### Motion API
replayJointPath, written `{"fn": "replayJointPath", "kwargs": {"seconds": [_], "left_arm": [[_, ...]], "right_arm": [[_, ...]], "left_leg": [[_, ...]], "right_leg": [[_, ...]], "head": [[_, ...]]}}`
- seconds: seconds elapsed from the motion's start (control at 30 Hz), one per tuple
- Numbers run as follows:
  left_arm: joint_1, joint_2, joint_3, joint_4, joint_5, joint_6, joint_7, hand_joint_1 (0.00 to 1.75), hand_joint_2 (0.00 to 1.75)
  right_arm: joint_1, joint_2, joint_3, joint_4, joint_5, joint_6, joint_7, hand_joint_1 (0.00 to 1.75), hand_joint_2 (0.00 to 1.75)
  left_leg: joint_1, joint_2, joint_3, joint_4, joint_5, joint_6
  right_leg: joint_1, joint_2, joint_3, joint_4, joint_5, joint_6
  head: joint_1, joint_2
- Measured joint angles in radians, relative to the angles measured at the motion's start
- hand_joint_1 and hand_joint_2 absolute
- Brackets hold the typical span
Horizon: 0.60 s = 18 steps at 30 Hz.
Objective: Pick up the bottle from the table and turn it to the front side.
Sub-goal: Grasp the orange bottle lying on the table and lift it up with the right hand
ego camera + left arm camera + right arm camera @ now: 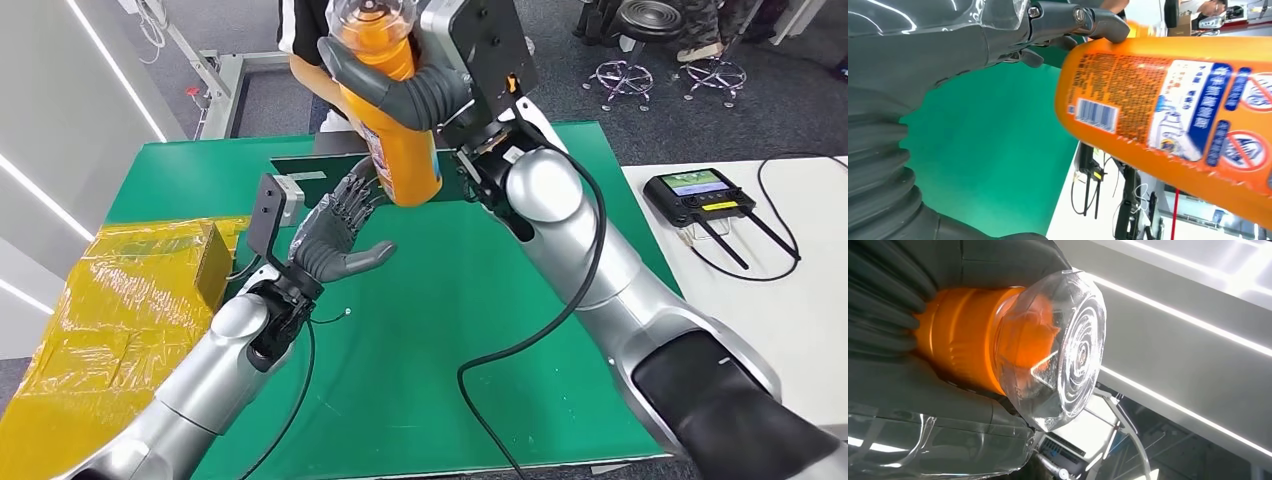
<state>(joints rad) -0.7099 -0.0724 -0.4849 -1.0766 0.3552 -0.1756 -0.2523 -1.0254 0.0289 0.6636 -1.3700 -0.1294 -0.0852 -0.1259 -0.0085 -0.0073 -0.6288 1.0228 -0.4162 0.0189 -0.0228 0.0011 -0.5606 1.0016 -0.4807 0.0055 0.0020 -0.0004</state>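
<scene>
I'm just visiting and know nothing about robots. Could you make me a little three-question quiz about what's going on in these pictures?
1. True or false: the orange bottle stands on the green table.
2. Which hand grips the bottle? A) the left hand B) the right hand C) a person's hand
3. Fill in: the bottle's cap is made of clear ____.

Key
1. False: it is held up in the air above the table.
2. B; the left hand is open just beneath the bottle.
3. Plastic.
</scene>
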Motion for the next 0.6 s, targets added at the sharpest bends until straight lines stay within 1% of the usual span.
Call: {"fn": "replayJointPath", "kwargs": {"seconds": [0.1,0.23,0.3,0.37,0.53,0.57,0.6], "left_arm": [[-0.011,-0.007,-0.001,0.006,-0.016,0.039,-0.006,0.00,1.75],[-0.052,-0.029,-0.013,0.049,-0.108,0.165,-0.024,0.00,1.75],[-0.070,-0.035,-0.016,0.081,-0.136,0.200,-0.034,0.00,1.75],[-0.080,-0.039,-0.016,0.108,-0.145,0.204,-0.044,0.00,1.75],[-0.081,-0.051,-0.016,0.135,-0.123,0.161,-0.050,0.00,1.75],[-0.079,-0.053,-0.016,0.136,-0.112,0.152,-0.045,0.41,1.75],[-0.076,-0.055,-0.016,0.134,-0.098,0.143,-0.038,0.85,1.75]], "right_arm": [[0.022,0.009,-0.015,-0.010,-0.004,0.004,-0.005,1.42,1.75],[0.053,0.038,-0.023,-0.023,0.032,0.018,0.000,1.42,1.75],[0.064,0.048,-0.025,-0.029,0.046,0.025,0.004,1.40,1.75],[0.073,0.053,-0.031,-0.034,0.046,0.030,0.006,1.40,1.75],[0.095,0.056,-0.047,-0.035,0.016,0.037,0.004,1.40,1.75],[0.098,0.056,-0.048,-0.034,0.009,0.036,0.003,1.37,1.75],[0.099,0.056,-0.048,-0.032,-0.001,0.036,0.002,1.25,1.75]], "left_leg": [[0.000,0.000,0.000,0.000,0.000,0.000],[0.000,0.000,0.000,0.000,0.000,0.000],[0.000,-0.001,0.000,0.000,0.000,0.000],[0.000,-0.001,0.000,0.000,0.000,0.000],[0.000,-0.001,0.000,0.000,0.000,0.000],[0.000,-0.001,0.000,0.000,0.000,0.000],[0.000,-0.001,0.000,0.000,0.000,0.000]], "right_leg": [[0.000,0.000,0.000,0.000,0.000,0.000],[0.000,0.000,0.000,0.000,0.000,0.000],[0.000,-0.001,0.000,0.000,0.000,0.000],[0.000,-0.001,0.000,0.000,0.000,0.000],[0.000,-0.001,0.000,0.000,0.000,0.000],[0.000,-0.001,0.000,0.000,0.000,0.000],[0.000,-0.001,0.000,0.000,0.000,0.000]], "head": [[0.000,0.000],[0.000,0.000],[0.000,0.000],[0.000,0.000],[0.000,0.000],[0.000,0.000],[0.000,0.000]]}}
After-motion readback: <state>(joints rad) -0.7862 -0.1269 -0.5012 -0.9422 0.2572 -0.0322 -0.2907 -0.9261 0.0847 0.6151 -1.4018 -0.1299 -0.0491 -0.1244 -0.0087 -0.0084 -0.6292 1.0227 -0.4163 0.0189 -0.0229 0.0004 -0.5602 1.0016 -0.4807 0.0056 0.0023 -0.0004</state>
